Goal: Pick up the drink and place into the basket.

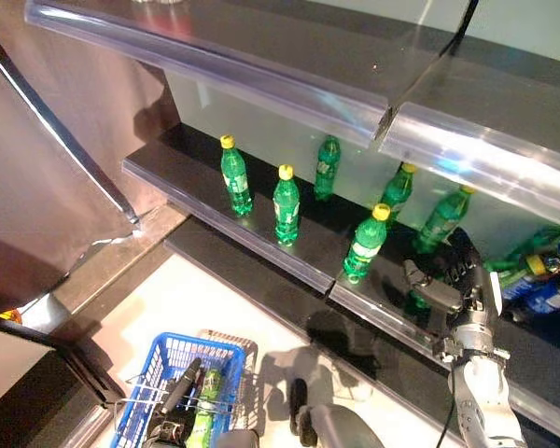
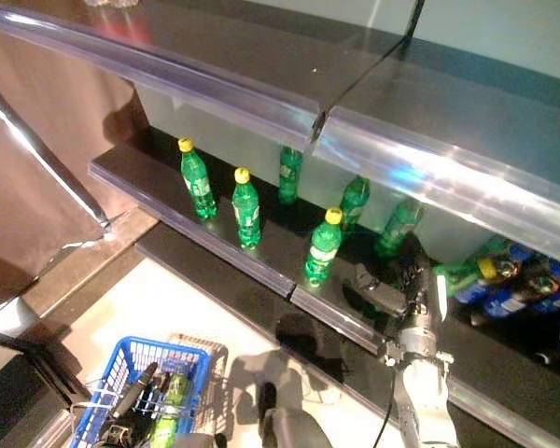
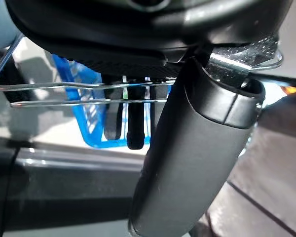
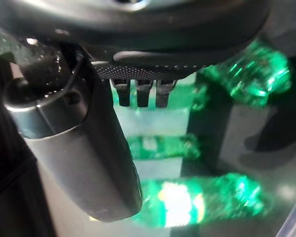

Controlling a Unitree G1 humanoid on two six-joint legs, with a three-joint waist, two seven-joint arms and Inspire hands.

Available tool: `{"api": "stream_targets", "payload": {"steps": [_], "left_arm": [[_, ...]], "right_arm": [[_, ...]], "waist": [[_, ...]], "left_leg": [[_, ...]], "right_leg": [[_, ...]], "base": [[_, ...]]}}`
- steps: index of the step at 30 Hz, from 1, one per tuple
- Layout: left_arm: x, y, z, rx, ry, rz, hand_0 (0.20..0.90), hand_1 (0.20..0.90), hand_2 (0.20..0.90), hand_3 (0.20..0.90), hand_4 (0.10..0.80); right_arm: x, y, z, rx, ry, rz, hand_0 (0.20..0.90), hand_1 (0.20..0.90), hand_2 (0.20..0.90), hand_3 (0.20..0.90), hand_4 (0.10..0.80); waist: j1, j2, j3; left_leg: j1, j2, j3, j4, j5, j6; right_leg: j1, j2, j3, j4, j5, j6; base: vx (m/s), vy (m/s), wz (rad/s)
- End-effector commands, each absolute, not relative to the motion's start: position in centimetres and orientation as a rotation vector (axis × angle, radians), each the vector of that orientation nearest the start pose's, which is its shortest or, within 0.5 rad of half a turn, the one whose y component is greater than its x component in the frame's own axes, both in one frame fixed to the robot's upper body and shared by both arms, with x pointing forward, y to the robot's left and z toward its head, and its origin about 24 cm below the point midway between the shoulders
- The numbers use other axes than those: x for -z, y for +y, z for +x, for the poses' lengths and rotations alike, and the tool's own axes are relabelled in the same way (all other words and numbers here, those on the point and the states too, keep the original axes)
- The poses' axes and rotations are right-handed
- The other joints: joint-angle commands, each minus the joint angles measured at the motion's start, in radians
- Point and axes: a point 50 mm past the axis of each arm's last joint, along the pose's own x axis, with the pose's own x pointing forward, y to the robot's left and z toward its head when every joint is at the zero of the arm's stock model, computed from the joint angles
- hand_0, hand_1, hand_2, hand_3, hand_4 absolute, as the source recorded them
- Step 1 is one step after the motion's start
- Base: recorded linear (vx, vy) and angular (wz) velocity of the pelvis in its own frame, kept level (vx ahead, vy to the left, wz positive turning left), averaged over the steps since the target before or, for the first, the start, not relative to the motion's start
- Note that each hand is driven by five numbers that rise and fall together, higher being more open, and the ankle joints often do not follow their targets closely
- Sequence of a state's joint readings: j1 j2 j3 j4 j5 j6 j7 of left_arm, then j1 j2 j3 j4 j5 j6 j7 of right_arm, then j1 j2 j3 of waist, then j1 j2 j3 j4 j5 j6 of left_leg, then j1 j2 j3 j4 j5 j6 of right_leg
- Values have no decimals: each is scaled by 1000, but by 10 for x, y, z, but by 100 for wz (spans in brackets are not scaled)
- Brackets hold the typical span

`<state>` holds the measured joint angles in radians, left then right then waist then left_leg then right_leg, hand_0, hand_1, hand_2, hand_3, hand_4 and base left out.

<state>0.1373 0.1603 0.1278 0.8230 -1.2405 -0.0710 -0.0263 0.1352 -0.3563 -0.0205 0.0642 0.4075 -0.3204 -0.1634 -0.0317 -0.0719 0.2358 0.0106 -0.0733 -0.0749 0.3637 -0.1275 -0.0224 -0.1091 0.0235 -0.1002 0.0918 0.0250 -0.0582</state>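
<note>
Several green drink bottles with yellow caps stand on the dark shelf. Near my right hand is one bottle at the shelf's front edge. My right hand is open just right of it, thumb stretched toward it, holding nothing. In the right wrist view a green bottle shows past the thumb, apart from the fingers. Low at the left, my left hand is curled round the wire handle of the blue basket. One green bottle lies in the basket.
A clear-edged upper shelf overhangs the bottles. Blue and green bottles lie further right on the shelf. A lower dark ledge runs under the shelf, with pale floor below. A metal panel stands at the left.
</note>
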Motion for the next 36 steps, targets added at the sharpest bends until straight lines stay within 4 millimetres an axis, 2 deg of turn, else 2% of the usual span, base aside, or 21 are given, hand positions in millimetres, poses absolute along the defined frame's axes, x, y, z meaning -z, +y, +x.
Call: {"api": "stream_targets", "payload": {"steps": [1,3,5,7,16,22,29,30,36], "left_arm": [[100,258,148,-613,337,-953,300,300,300,200,100],[100,258,148,-625,326,-970,300,300,300,200,100],[101,257,150,-625,322,-974,300,300,300,200,100],[102,255,152,-622,315,-978,300,300,300,200,100],[107,249,152,-625,327,-993,300,300,300,200,100],[108,247,151,-615,330,-997,300,300,300,200,100],[104,256,155,-616,324,-981,300,300,300,200,100],[102,260,158,-612,318,-973,300,300,300,200,100],[93,273,168,-604,283,-949,300,300,300,200,100]], "right_arm": [[-85,-236,226,129,-345,-20,900,900,900,900,800],[-87,-233,228,94,-352,-27,900,900,900,900,800],[-87,-230,229,77,-353,-30,900,900,900,900,800],[-88,-230,230,62,-358,-32,900,900,900,900,800],[-87,-232,227,50,-354,-81,900,900,900,900,800],[-87,-238,227,106,-359,-172,900,900,900,900,800],[-101,-260,231,204,-378,-414,900,900,900,900,800],[-105,-267,232,230,-373,-501,900,900,900,900,800],[-123,-297,235,302,-337,-733,900,900,900,900,800]], "waist": [[7,35,-89],[19,45,-81],[20,47,-78],[14,45,-79],[2,49,-86],[-7,57,-83],[-23,54,-69],[-28,50,-63],[-45,28,-31]], "left_leg": [[-35,-14,86,-121,69,31],[-68,-9,89,-209,114,13],[-92,-9,102,-209,127,6],[-85,-9,111,-207,110,9],[-54,-20,83,-226,87,2],[-33,-28,86,-236,74,13],[-8,-36,89,-254,60,38],[-6,-38,92,-257,57,43],[-9,-38,112,-258,49,58]], "right_leg": [[107,-28,46,-58,-6,98],[127,-17,63,-71,-16,101],[137,-15,64,-76,-25,99],[139,-18,57,-82,-29,95],[153,-24,55,-110,-26,98],[139,-25,74,-112,-17,106],[114,-13,113,-97,2,129],[102,-10,126,-89,8,135],[59,-1,149,-61,29,156]], "base": [[21,8,-16],[1,13,-22],[-15,20,-25],[-32,44,-24],[-2,74,-8],[-20,101,5],[-17,64,0],[-33,31,-4],[-51,20,-16]]}}
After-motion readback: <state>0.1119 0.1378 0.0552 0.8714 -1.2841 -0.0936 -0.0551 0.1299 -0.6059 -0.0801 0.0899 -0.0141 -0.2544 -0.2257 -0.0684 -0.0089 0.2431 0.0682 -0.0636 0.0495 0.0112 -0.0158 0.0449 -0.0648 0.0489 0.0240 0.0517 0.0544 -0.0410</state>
